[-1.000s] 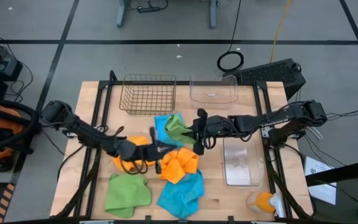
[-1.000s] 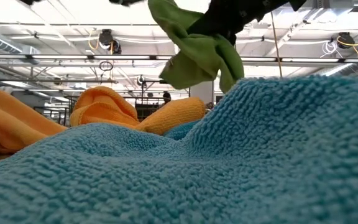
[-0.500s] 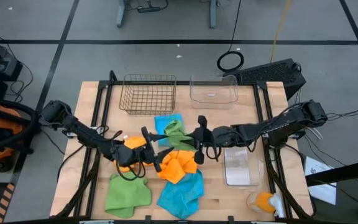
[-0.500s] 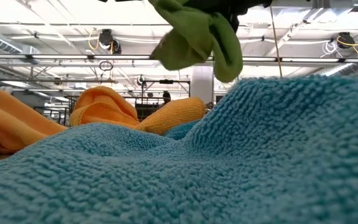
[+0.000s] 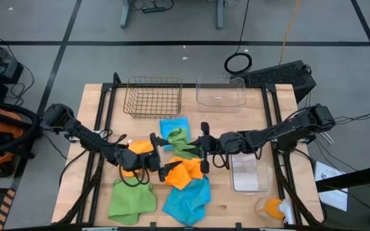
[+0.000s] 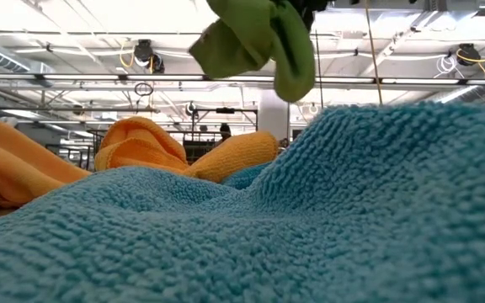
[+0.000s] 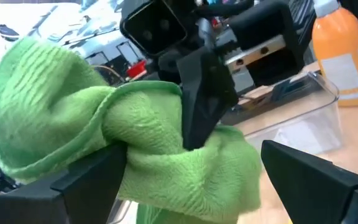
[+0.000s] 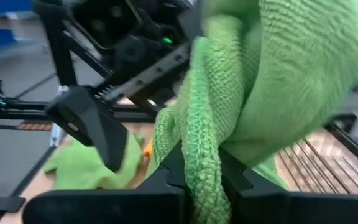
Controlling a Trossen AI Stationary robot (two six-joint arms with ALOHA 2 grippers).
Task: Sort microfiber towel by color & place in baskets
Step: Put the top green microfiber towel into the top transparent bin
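A light wooden table [image 5: 101,96] stood on a grey concrete floor [image 5: 172,58] crossed by dark tape lines [image 5: 191,43]. Far off, bright ceiling lights [image 6: 74,17] shone above metal rafters [image 6: 57,77].

Looped terry towel [image 6: 369,210], wire basket [image 5: 153,97]

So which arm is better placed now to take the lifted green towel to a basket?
The right gripper: its jaws are shut on the green towel, held above the pile. The left gripper is open beside it, holding nothing.
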